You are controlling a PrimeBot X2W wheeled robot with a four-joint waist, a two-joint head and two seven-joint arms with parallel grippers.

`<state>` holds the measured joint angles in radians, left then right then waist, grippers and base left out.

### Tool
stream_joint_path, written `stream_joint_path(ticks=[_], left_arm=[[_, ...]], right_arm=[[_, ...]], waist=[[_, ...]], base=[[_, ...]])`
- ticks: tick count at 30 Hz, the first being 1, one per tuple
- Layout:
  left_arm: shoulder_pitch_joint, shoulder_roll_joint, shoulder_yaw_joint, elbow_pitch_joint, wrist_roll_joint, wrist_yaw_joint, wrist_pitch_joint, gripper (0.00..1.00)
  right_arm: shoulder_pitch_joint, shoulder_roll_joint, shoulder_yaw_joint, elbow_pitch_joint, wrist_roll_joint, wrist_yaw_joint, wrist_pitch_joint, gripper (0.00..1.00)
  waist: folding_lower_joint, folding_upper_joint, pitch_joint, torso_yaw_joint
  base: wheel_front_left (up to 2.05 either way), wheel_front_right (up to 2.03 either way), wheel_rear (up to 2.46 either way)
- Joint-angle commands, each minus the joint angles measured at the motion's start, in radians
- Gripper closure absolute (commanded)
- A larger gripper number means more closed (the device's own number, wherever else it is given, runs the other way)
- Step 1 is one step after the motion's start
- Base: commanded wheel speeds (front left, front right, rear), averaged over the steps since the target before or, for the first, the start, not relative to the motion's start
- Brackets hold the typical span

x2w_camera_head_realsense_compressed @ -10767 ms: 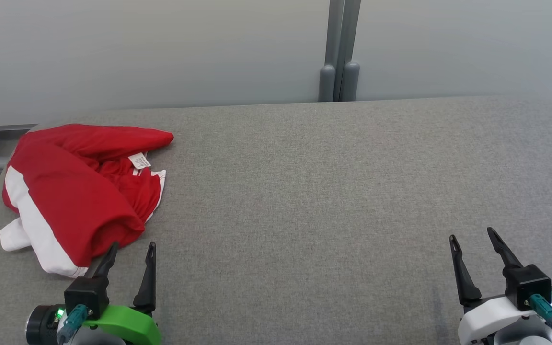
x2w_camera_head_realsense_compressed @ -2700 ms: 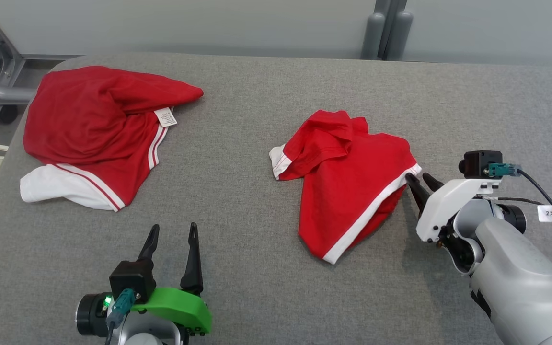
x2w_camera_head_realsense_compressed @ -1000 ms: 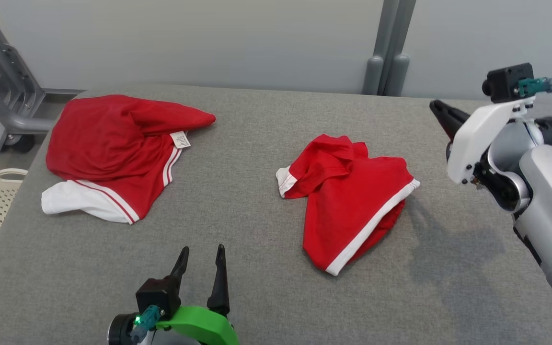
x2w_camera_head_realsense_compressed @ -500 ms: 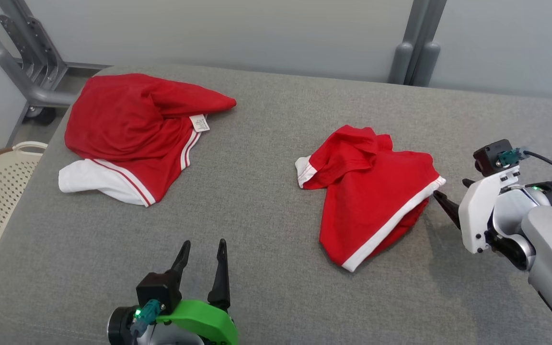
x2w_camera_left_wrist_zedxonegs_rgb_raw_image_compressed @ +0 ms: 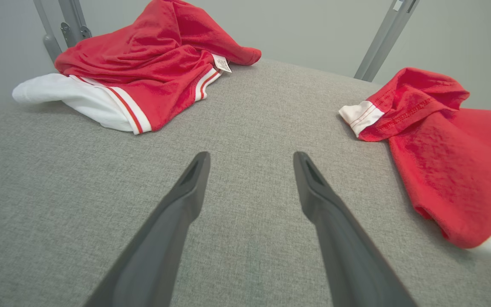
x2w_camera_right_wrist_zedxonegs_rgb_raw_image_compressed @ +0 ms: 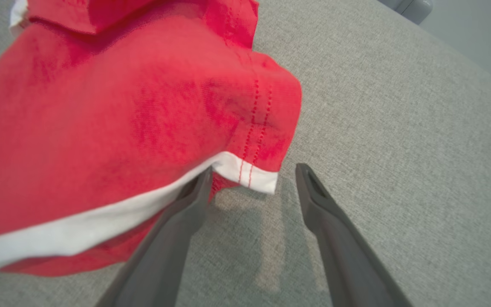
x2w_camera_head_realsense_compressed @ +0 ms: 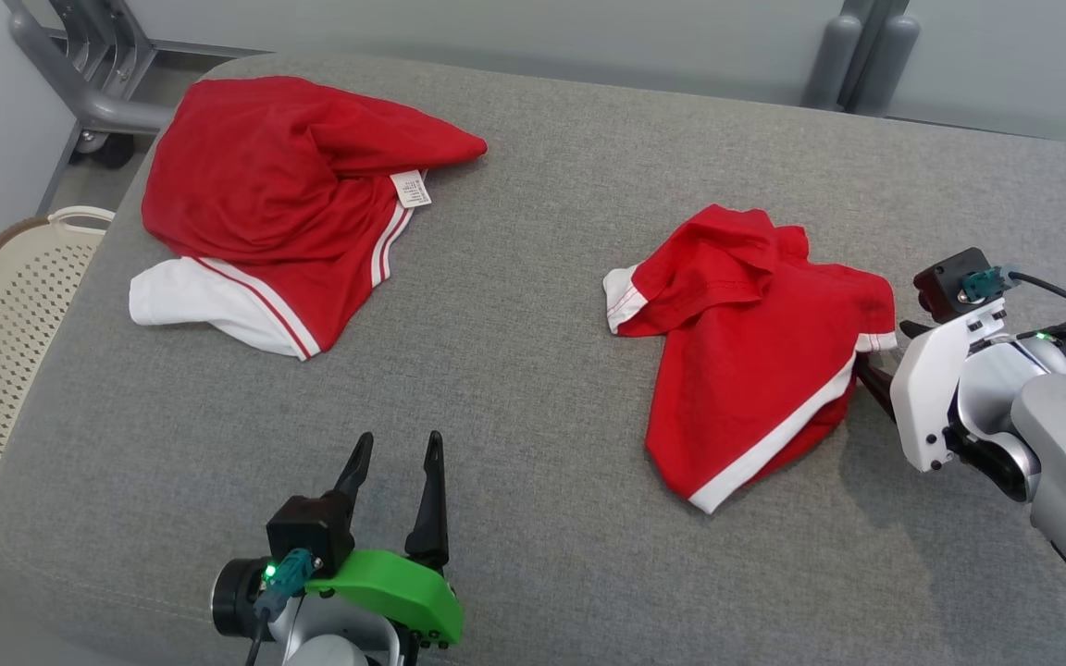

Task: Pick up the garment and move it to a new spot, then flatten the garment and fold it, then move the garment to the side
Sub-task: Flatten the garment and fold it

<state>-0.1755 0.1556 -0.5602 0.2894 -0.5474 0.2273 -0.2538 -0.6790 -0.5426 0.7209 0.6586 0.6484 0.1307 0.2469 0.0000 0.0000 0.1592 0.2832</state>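
Head view: the garment (x2w_camera_head_realsense_compressed: pixel 755 351) lies crumpled on the bench (x2w_camera_head_realsense_compressed: pixel 533 305), right gripper (x2w_camera_head_realsense_compressed: pixel 880 356) at its right hem corner, left gripper (x2w_camera_head_realsense_compressed: pixel 399 439) well apart from it. Left wrist: jaws open, empty, garment off right. Right wrist: jaws open astride that corner, ungripped.

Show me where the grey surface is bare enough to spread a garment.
Bare grey surface: the middle strip between the left garment and the right garment, and the near stretch around the left hand. Crowded: at the right garment's hem, where the open right hand sits.
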Motion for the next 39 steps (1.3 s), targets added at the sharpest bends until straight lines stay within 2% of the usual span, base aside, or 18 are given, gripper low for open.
stream_joint_path(ticks=[1,5,6,7,8,14,18,20,23,27,31,34,35,39], left_arm=[[-0.008,0.000,-0.001,0.003,0.009,-0.006,-0.004,0.00],[0.000,0.002,-0.004,0.013,0.009,-0.004,-0.004,0.00],[0.005,0.005,-0.002,0.014,0.008,-0.003,-0.004,0.00],[0.009,0.008,0.000,0.013,0.007,-0.001,-0.004,0.00],[0.010,0.010,0.002,0.012,0.007,0.001,-0.005,0.00],[0.016,0.010,0.009,0.012,0.002,0.008,-0.007,0.00],[0.022,0.012,0.011,0.012,-0.001,0.008,-0.008,0.00],[0.026,0.014,0.015,0.009,-0.002,0.011,-0.009,0.00],[0.036,0.015,0.018,0.006,-0.004,0.013,-0.009,0.00],[0.043,0.009,0.021,0.003,-0.009,0.015,-0.010,0.00],[0.052,0.001,0.018,0.008,-0.011,0.011,-0.011,0.00],[0.060,-0.006,0.018,0.011,-0.013,0.009,-0.011,0.00],[0.060,-0.006,0.018,0.011,-0.013,0.009,-0.011,0.00],[0.064,-0.021,0.019,0.016,-0.013,0.004,-0.011,0.00]], right_arm=[[-0.005,-0.002,0.007,0.005,0.004,0.000,-0.011,0.00],[-0.016,0.005,0.034,0.017,0.019,0.000,-0.032,0.02],[-0.016,0.010,0.043,0.020,0.023,0.000,-0.035,0.53],[-0.022,0.010,0.046,0.021,0.029,0.000,-0.037,0.87],[-0.028,0.007,0.051,0.021,0.035,0.000,-0.037,1.00],[-0.050,-0.024,0.098,-0.041,0.075,0.000,-0.038,1.00],[-0.058,-0.054,0.111,-0.126,0.147,0.000,-0.018,1.00],[-0.066,-0.071,0.108,-0.191,0.204,0.000,0.013,1.00],[-0.081,-0.095,0.076,-0.322,0.356,0.000,0.096,1.00],[-0.136,-0.113,-0.038,-0.455,0.541,0.000,0.189,1.00],[-0.215,-0.082,-0.133,-0.495,0.625,0.000,0.267,1.00],[-0.282,-0.024,-0.180,-0.460,0.640,0.000,0.311,1.00],[-0.282,-0.024,-0.180,-0.460,0.640,0.000,0.311,1.00],[-0.379,0.077,-0.227,-0.334,0.579,0.000,0.324,1.00]], waist=[[0.0000,0.0000,-0.001,0.001],[0.0000,0.0000,-0.007,-0.002],[0.0000,0.0000,-0.012,-0.005],[0.0000,0.0000,-0.012,-0.009],[0.0000,0.0000,-0.011,-0.012],[0.0000,0.0000,-0.025,-0.033],[0.0000,0.0000,-0.044,-0.047],[0.0000,0.0000,-0.051,-0.051],[0.0000,0.0000,-0.062,-0.055],[0.0000,0.0000,-0.079,-0.050],[0.0000,0.0000,-0.099,-0.037],[0.0000,0.0000,-0.113,-0.026],[0.0000,0.0000,-0.113,-0.026],[0.0000,0.0000,-0.130,-0.005]], base=[[0.00,0.00,0.00],[0.00,0.00,0.00],[0.00,0.00,0.00],[0.00,0.00,0.00],[0.00,0.00,0.00],[0.00,0.00,0.00],[0.00,0.00,0.00],[0.00,0.00,0.00],[0.00,0.00,0.00],[0.00,0.00,0.00],[0.00,0.00,0.00],[0.00,0.00,0.00],[0.00,0.00,0.00],[0.00,0.00,0.00]])
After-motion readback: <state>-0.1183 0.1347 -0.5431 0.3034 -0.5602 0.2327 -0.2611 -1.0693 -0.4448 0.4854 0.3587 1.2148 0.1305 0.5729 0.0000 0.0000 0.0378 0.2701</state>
